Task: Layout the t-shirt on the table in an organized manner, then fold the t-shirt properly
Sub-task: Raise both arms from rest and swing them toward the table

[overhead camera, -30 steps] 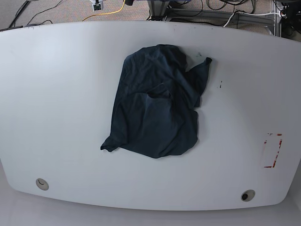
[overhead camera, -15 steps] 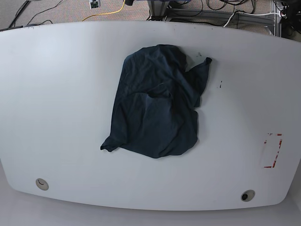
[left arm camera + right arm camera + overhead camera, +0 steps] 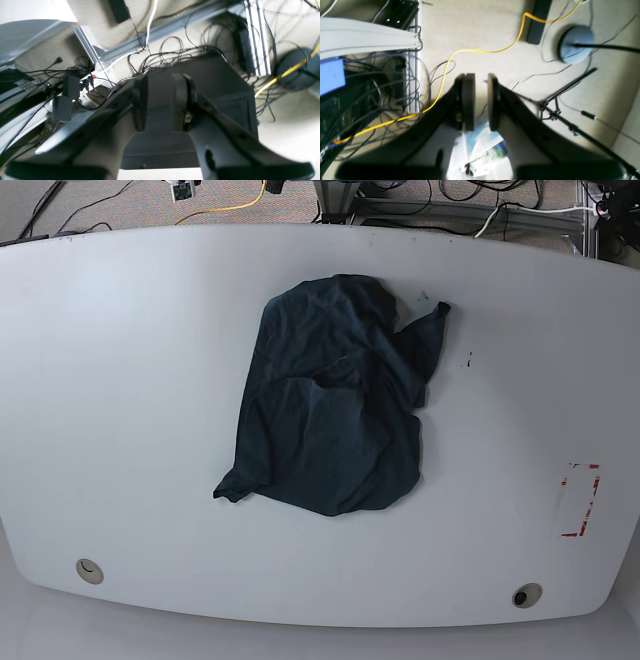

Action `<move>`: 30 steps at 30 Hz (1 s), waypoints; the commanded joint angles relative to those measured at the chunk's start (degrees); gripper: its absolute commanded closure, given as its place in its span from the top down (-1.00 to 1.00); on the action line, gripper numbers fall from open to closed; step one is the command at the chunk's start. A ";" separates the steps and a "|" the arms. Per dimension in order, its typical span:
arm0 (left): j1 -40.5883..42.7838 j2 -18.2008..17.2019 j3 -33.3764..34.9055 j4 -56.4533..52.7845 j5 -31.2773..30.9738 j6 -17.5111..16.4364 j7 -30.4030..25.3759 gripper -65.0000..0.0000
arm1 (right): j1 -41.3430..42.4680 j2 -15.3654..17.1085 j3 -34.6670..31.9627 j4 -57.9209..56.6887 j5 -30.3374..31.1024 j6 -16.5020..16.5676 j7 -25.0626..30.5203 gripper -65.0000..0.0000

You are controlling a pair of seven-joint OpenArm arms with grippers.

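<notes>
The dark navy t-shirt (image 3: 330, 410) lies crumpled in a heap a little beyond the middle of the white table (image 3: 120, 380), with one sleeve sticking out at its far right. Only a small part of a gripper shows in the base view. In the left wrist view my left gripper (image 3: 160, 82) is open with nothing between its fingers, pointing at cables and a dark box off the table. Above the carpeted floor, my right gripper (image 3: 480, 80) stands open by only a narrow gap and holds nothing. Neither wrist view shows the t-shirt.
Two round grommet holes (image 3: 90, 571) (image 3: 526, 595) sit near the table's front edge. A red tape rectangle (image 3: 580, 500) marks the right side. Beyond the far edge are aluminium rails, tangled cables, a yellow cable (image 3: 480, 51) and a round stand base (image 3: 575, 45).
The t-shirt has not moved. A small white gripper part beyond the table's far edge has shifted to the left in the base view.
</notes>
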 commanded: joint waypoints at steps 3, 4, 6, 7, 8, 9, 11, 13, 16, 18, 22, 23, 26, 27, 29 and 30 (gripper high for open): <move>0.37 -0.88 1.07 1.33 0.12 0.09 -0.23 -0.55 | -1.82 0.61 0.20 4.07 0.49 0.02 -0.45 -0.75; 0.29 -0.79 1.63 1.59 0.08 0.00 -0.23 -0.55 | -1.83 0.55 0.11 4.92 0.36 0.13 -0.71 -0.75; 0.24 -0.83 1.76 1.59 0.06 0.02 -0.29 -0.55 | -1.89 0.48 0.26 6.00 0.25 0.14 -0.92 -0.75; 0.19 -0.81 1.81 1.63 0.09 0.00 -0.37 -0.54 | -1.87 0.39 0.30 6.52 0.19 0.16 -1.00 -0.75; 0.14 -0.80 1.87 1.67 0.12 -0.02 -0.44 -0.54 | -1.85 0.30 0.34 7.03 0.14 0.17 -1.07 -0.74; 0.10 -0.73 1.94 1.70 0.14 -0.01 -0.51 -0.54 | -1.73 0.19 0.38 7.39 0.06 0.14 -1.13 -0.74; 0.00 -0.59 1.98 1.66 0.21 -0.01 -0.70 -0.53 | -1.48 -0.02 0.43 8.02 -0.21 0.09 -1.22 -0.73; -0.05 -0.53 1.57 1.90 0.07 -0.02 -1.00 -0.52 | -1.25 -0.07 0.41 9.03 -0.53 -0.07 -2.05 -0.70; -0.13 -0.62 1.24 2.57 -0.09 0.01 -1.16 -0.51 | -1.02 -0.04 0.38 10.56 -1.04 -0.23 -3.33 -0.63; -0.12 -0.73 1.19 3.14 -0.06 0.02 -1.00 -0.50 | -0.92 -0.01 0.38 11.51 -1.29 -0.24 -3.97 -0.57; 0.16 -1.08 1.20 4.98 -0.14 -0.06 -0.70 -0.49 | -0.91 -0.03 0.30 13.63 -1.67 -0.09 -5.37 -0.44; 0.35 -1.21 1.19 5.57 -0.26 -0.08 -0.68 -0.49 | -1.02 -0.06 0.27 14.20 -1.69 -0.06 -5.62 -0.42; 1.74 -1.93 1.35 8.63 -0.45 -0.23 0.07 -0.49 | -2.37 -0.70 -0.03 16.68 -0.82 -0.04 -6.53 -0.38; 2.50 -2.39 1.27 9.79 -0.62 -0.27 0.01 -0.49 | -2.75 -0.84 -0.03 17.54 -0.77 -0.08 -6.77 -0.40; 4.15 -3.38 1.19 12.11 -1.02 -0.28 -0.10 -0.49 | -3.62 -1.18 0.00 19.29 -0.64 -0.19 -7.19 -0.43; 5.04 -3.91 1.18 13.28 -1.25 -0.24 -0.15 -0.49 | -4.12 -1.36 0.04 20.17 -0.54 -0.27 -7.36 -0.45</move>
